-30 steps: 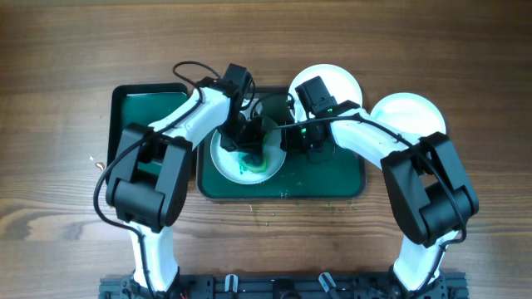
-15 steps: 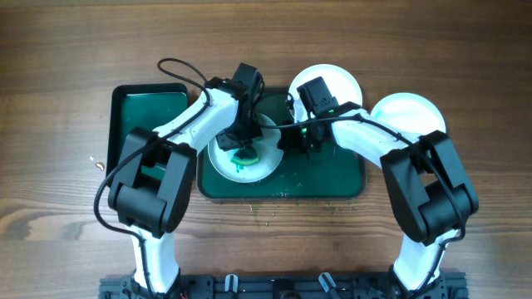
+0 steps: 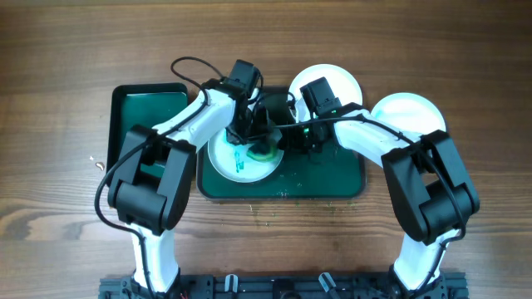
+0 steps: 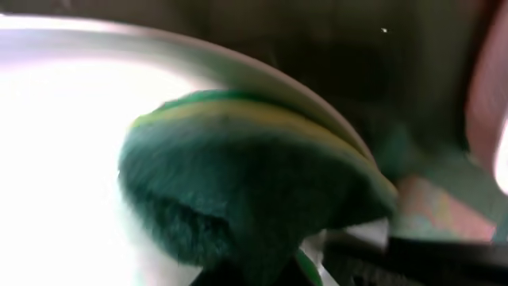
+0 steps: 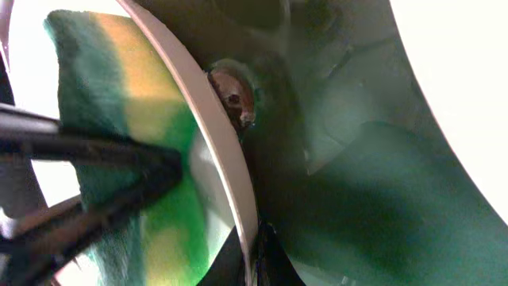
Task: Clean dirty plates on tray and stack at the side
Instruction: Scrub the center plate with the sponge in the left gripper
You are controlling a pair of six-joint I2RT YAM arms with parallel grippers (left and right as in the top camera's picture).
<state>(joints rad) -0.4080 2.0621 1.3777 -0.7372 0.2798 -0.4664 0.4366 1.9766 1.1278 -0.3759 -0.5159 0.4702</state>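
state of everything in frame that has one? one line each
left gripper: shut on sponge, sponge down on tray plate
right gripper: shut on tray plate's rim
tray plate: on tray, teal streak on it, dirty
middle plate: over tray's far rim, no streak visible
right plate: on table, off tray, no streak visible

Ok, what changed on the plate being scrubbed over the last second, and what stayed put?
The left gripper swept the sponge from the lower middle of the plate toward its right edge, beside the right gripper. More of the teal streak now shows. Unchanged: both grips, left on the sponge, right on the plate's rim; the tray, rear plate and right-hand plate.
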